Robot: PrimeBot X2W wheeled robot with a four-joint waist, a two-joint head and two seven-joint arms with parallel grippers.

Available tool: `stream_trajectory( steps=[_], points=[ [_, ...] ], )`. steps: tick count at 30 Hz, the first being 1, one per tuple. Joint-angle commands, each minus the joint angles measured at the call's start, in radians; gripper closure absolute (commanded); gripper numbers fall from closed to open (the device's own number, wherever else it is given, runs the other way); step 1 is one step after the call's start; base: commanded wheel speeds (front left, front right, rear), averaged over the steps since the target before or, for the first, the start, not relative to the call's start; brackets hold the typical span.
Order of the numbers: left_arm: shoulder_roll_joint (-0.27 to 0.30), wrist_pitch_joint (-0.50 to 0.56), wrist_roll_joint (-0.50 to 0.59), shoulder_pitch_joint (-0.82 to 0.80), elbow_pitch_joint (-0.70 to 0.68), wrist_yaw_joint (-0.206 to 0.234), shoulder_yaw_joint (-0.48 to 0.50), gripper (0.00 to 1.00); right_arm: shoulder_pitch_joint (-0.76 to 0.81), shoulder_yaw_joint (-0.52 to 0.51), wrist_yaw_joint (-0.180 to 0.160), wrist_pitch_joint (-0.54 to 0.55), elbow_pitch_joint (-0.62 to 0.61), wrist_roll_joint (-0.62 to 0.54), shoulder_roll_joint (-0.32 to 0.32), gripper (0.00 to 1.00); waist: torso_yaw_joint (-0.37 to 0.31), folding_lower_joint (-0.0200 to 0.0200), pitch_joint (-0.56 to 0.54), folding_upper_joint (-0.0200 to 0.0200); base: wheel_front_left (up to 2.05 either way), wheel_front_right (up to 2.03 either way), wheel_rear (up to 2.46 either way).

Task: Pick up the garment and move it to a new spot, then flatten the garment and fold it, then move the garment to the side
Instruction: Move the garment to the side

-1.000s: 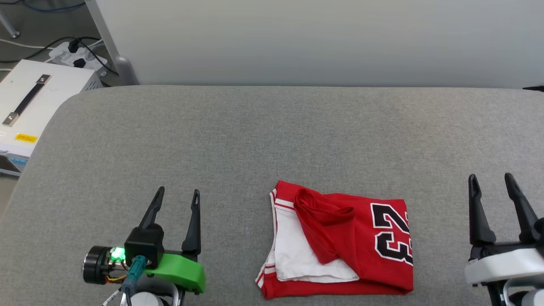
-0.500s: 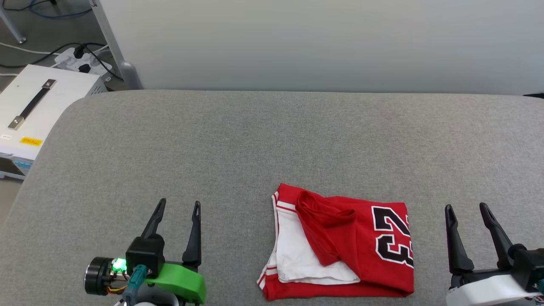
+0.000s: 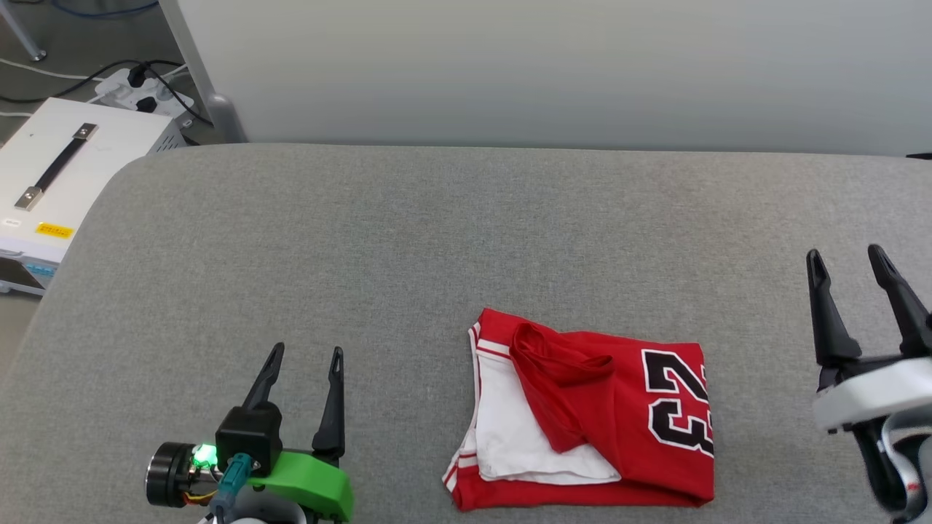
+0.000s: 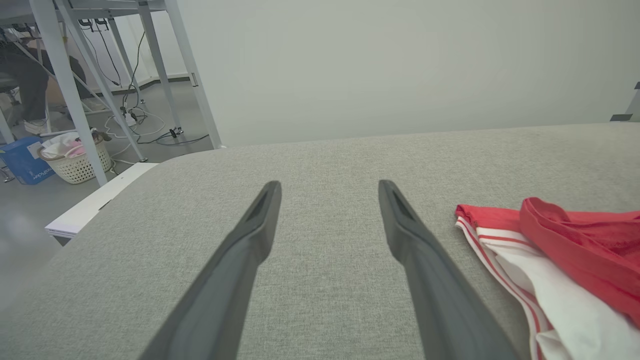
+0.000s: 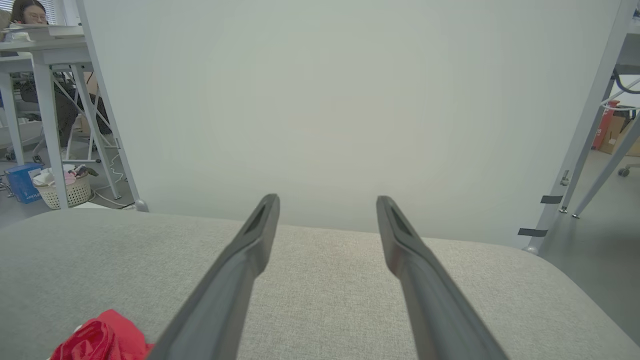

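The garment (image 3: 626,415), a red jersey with white sleeves and black numerals, lies folded near the front of the grey padded table (image 3: 451,233). Its left edge with striped trim also shows in the left wrist view (image 4: 560,260), and a red corner in the right wrist view (image 5: 100,340). My left gripper (image 3: 306,353) stands open to the left of the garment, apart from it, with nothing between its fingers. My right gripper (image 3: 844,255) stands open to the garment's right, apart from it and raised above the table.
A pale partition wall (image 3: 553,73) runs behind the table. A white box with a black handle (image 3: 65,175) and a power strip with cables (image 3: 138,91) sit on the floor at left. Desk legs and a laundry basket (image 4: 75,157) stand farther left; a person sits at a desk (image 5: 27,12).
My right gripper dipped down, then rose and moved farther away from me on the right. The left gripper and the garment stay put; the camera shifted slightly.
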Motion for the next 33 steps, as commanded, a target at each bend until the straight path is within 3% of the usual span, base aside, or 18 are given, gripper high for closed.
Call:
stream_trajectory(
  steps=[1, 9, 15, 22, 33],
  points=[
    [-0.003, -0.006, -0.005, -0.006, 0.004, -0.008, 0.001, 0.00, -0.043, 0.019, -0.001, 0.064, 0.017, 0.049, -0.038, 0.00, 0.003, 0.0000, 0.008, 0.0000, 0.00, 0.00, 0.00],
    [-0.010, -0.006, -0.003, -0.019, 0.013, -0.015, -0.009, 0.00, -0.145, 0.141, -0.001, 0.637, 0.015, 0.370, -0.229, 0.00, 0.020, 0.0000, 0.030, 0.0000, 0.00, 0.00, 0.00],
    [-0.016, -0.006, -0.001, -0.034, 0.018, -0.019, -0.018, 0.00, -0.124, 0.164, -0.001, 0.940, 0.047, 0.562, -0.281, 0.00, 0.039, 0.0000, 0.052, 0.0000, 0.00, 0.00, 0.00],
    [-0.023, -0.006, -0.002, -0.061, 0.022, -0.025, -0.032, 0.00, -0.102, 0.180, -0.001, 1.064, 0.113, 0.641, -0.237, 0.00, 0.076, 0.0000, 0.097, 0.0000, 0.00, 0.00, 0.00],
    [-0.032, -0.006, -0.003, -0.099, 0.029, -0.025, -0.042, 0.00, -0.129, 0.261, -0.001, 1.022, 0.251, 0.641, -0.151, 0.00, 0.123, 0.0000, 0.159, 0.0000, 0.00, 0.00, 0.00]
  ],
)
